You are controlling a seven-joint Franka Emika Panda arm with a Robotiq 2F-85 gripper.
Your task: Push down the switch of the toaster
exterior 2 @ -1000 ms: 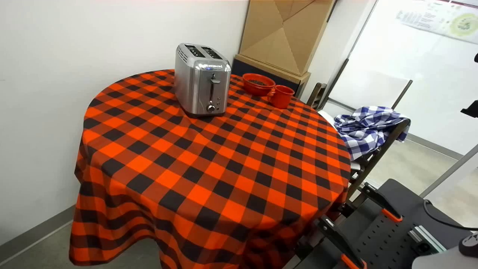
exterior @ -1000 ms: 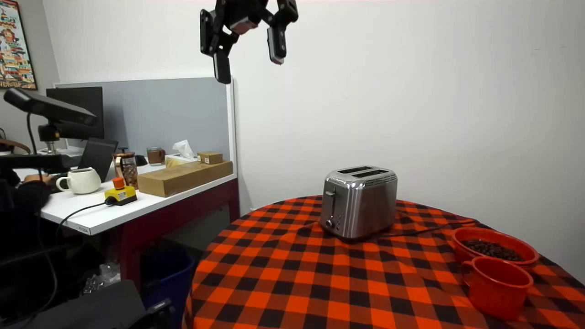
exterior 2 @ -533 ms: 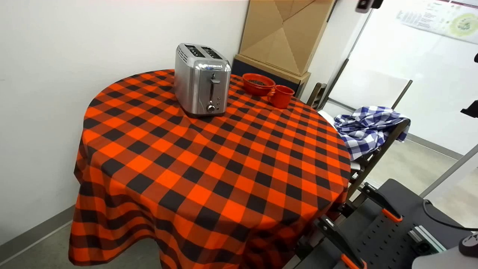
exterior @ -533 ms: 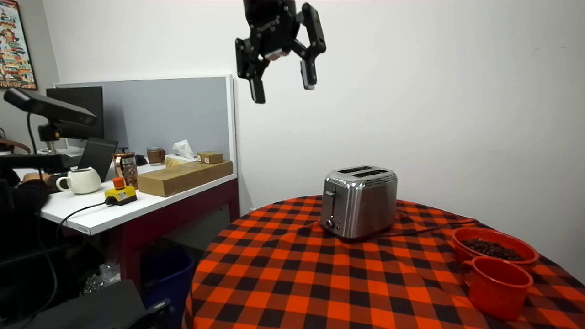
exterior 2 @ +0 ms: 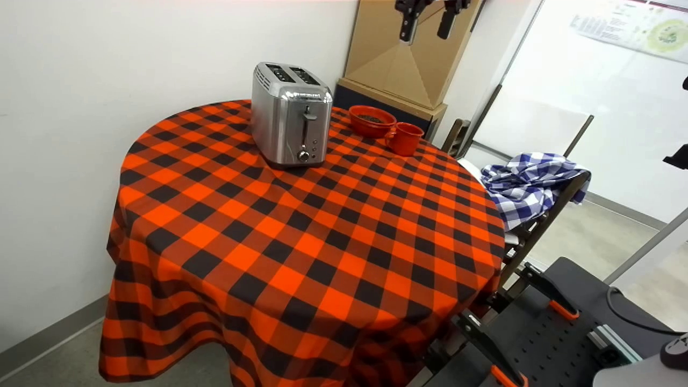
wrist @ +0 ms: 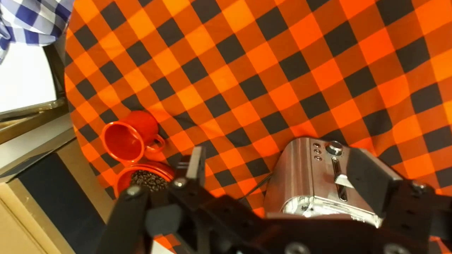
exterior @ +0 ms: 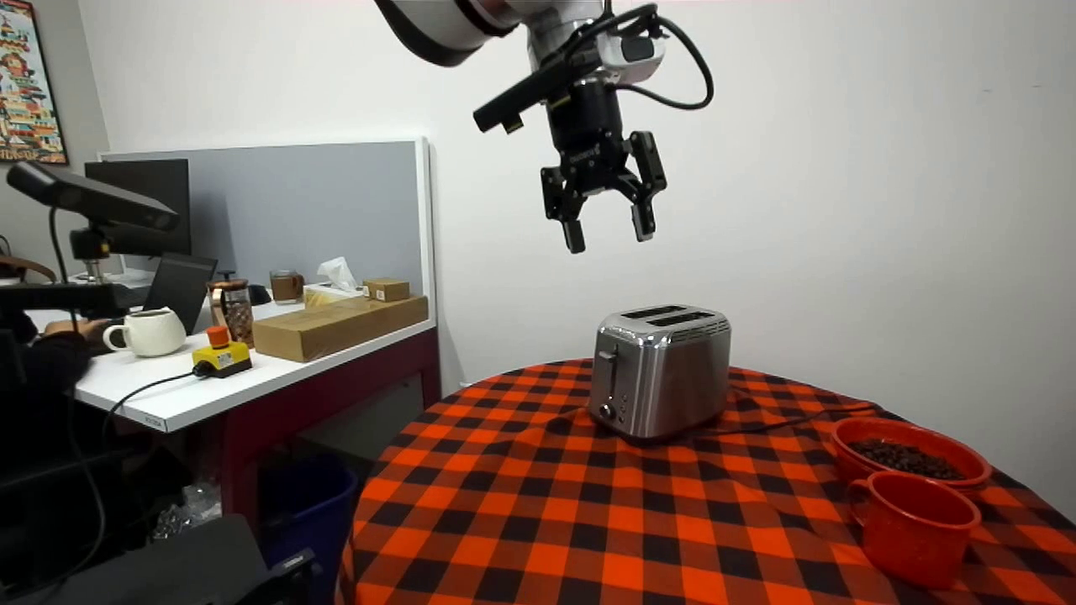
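Poised higher than the toaster (exterior: 664,374), with gripper (exterior: 609,241) pointing down and spread wide.
Visible on top of the toaster in both exterior views, hidden in the wrist view: bread slots (exterior 2: 293,74). On its front: switch (exterior 2: 310,115), high on its track (exterior 2: 305,133), with knob (wrist: 334,148) and buttons (wrist: 317,151) below. Upright on the checked cloth (exterior 2: 301,269), apart from bowl (exterior 2: 368,130) and mug (exterior 2: 406,142). Far left of the toaster, in an exterior view only: desk (exterior: 193,399). Overlapping part of the toaster's front in the wrist view, by one finger (wrist: 367,180); well clear of it in both exterior views. Reaching in from upper left of the toaster in an exterior view, with arm (exterior: 445,34) bent and wrist (exterior: 582,113) slightly tilted. Cropped by the frame, upper right of the toaster, against cardboard (exterior 2: 381,56) in an exterior view.
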